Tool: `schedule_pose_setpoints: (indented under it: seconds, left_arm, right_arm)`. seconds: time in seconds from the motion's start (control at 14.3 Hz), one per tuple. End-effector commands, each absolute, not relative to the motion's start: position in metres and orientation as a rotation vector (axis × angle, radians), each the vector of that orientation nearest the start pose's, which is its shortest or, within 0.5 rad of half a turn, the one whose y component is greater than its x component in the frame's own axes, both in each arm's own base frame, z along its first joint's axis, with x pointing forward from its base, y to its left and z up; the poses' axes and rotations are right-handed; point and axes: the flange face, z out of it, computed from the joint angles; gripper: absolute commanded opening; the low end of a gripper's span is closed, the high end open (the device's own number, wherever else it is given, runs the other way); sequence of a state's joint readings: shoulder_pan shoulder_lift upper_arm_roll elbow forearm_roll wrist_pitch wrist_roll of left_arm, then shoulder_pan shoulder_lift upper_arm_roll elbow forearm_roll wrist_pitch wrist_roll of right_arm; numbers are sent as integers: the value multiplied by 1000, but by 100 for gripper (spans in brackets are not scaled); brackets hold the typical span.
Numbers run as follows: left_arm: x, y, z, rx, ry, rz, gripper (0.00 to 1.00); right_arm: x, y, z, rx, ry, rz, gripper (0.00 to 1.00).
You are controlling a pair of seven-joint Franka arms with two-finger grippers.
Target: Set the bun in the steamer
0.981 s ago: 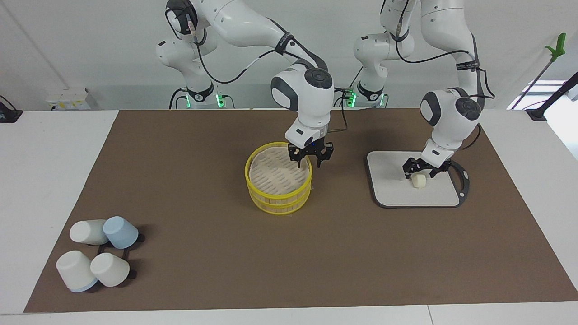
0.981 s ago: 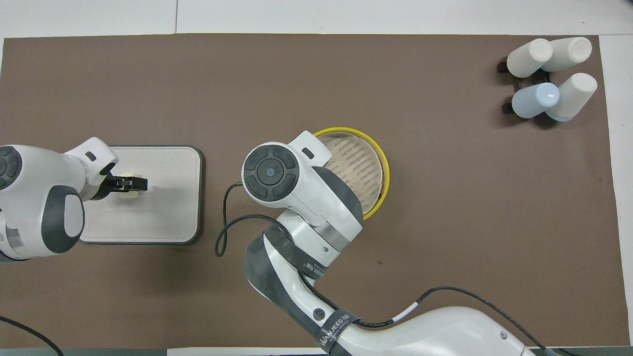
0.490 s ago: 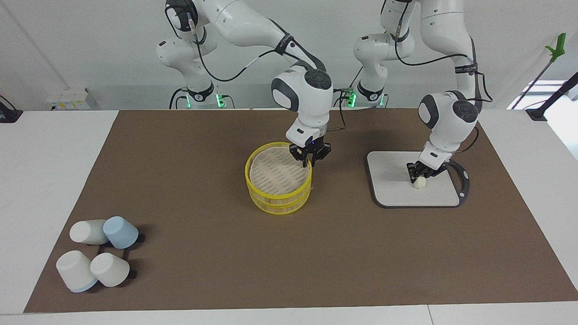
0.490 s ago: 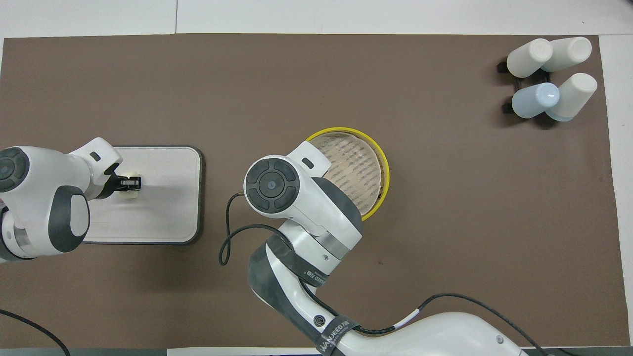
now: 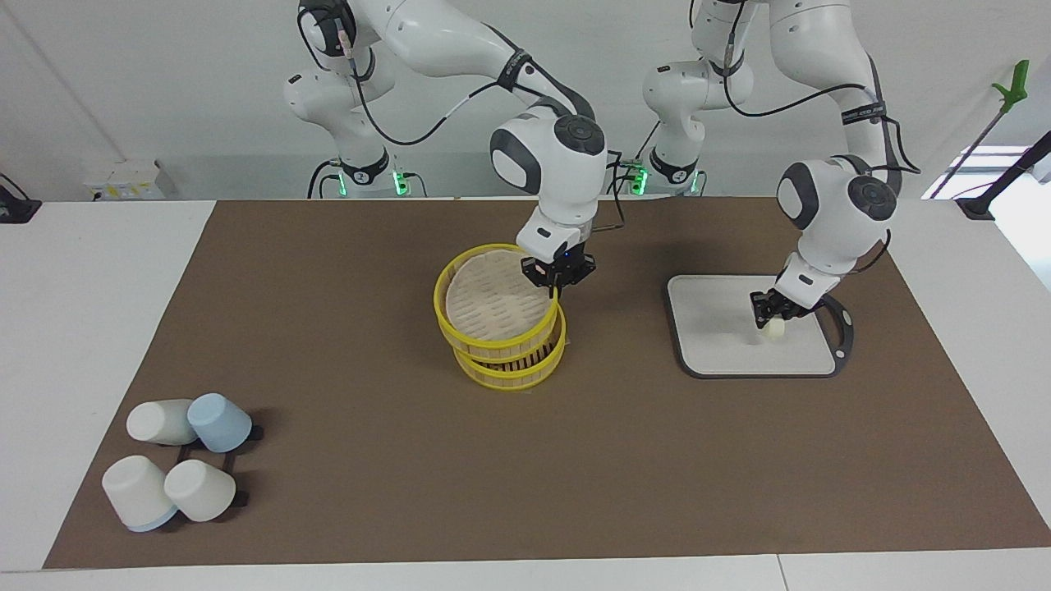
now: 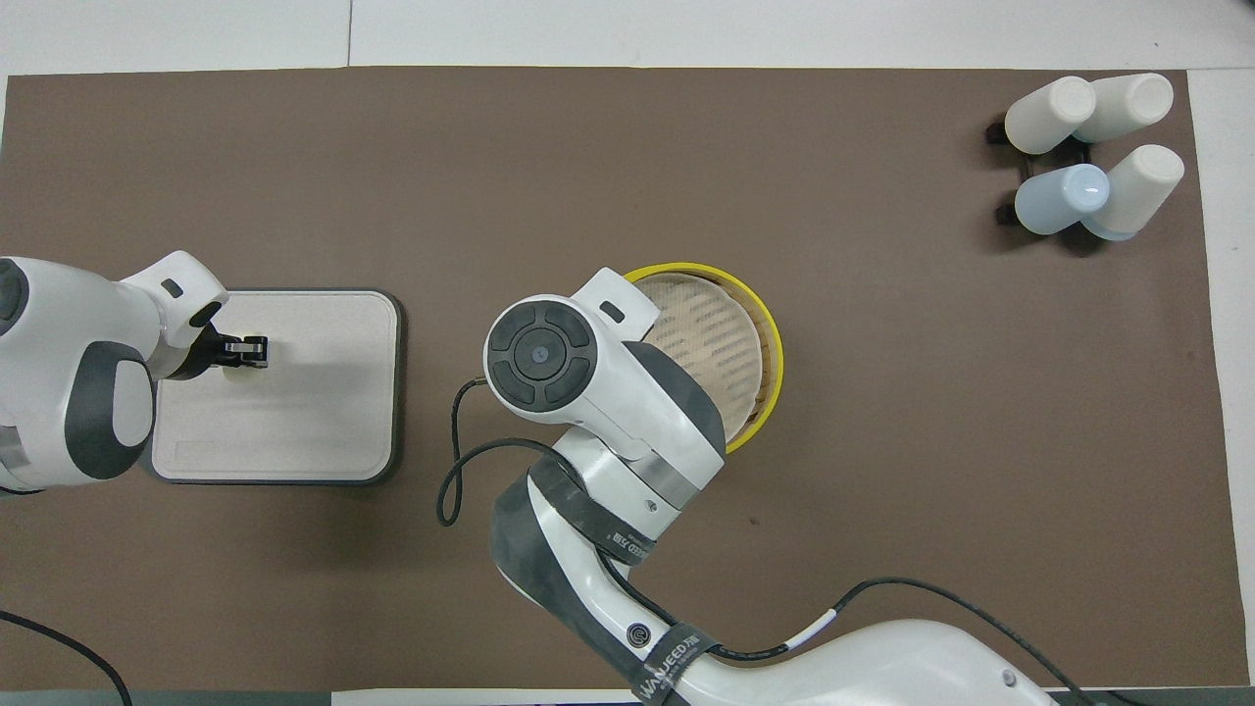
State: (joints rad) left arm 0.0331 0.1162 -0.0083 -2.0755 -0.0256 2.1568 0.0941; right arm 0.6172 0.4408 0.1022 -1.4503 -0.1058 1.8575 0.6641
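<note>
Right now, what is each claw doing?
Left claw: shut on the bun, lifted over the grey board.
Right claw: shut on the steamer lid rim, lid raised.

Brown mat [image 5: 345, 460] covering the white table [image 5: 82, 328], grey-rimmed pale board [image 5: 714, 345] toward the left arm's end, four upturned cups [image 5: 176, 460], three white, one pale blue, clustered on a black rack, farthest from the robots at the right arm's end

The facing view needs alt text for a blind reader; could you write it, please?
The right gripper lifts the steamer's lid by its rim, tilted off the steamer. The left gripper holds the bun over the board. Four cups lie close together.
</note>
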Motion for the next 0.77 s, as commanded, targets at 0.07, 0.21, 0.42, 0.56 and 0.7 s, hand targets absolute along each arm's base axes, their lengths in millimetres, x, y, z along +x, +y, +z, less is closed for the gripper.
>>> schedule_pose_setpoints:
  seconds: [0.07, 0.21, 0.42, 0.56, 0.7]
  left_arm:
    - [589, -34, 466, -3175, -109, 103, 32]
    - [594, -125, 497, -3148, -324, 76, 32]
    - [572, -251, 518, -3132, -453, 69, 32]
    - [547, -319, 511, -3135, -535, 33, 32]
    - [528, -378, 490, -3162, -572, -27, 32]
  right_arm:
    - [582, 351, 508, -3143, -243, -4, 0]
    - [597, 279, 527, -3153, -399, 86, 0]
    - [602, 164, 546, -3143, -486, 248, 0]
    - [602, 93, 542, -3100, -592, 302, 0]
    - [598, 47, 528, -3075, -613, 342, 0]
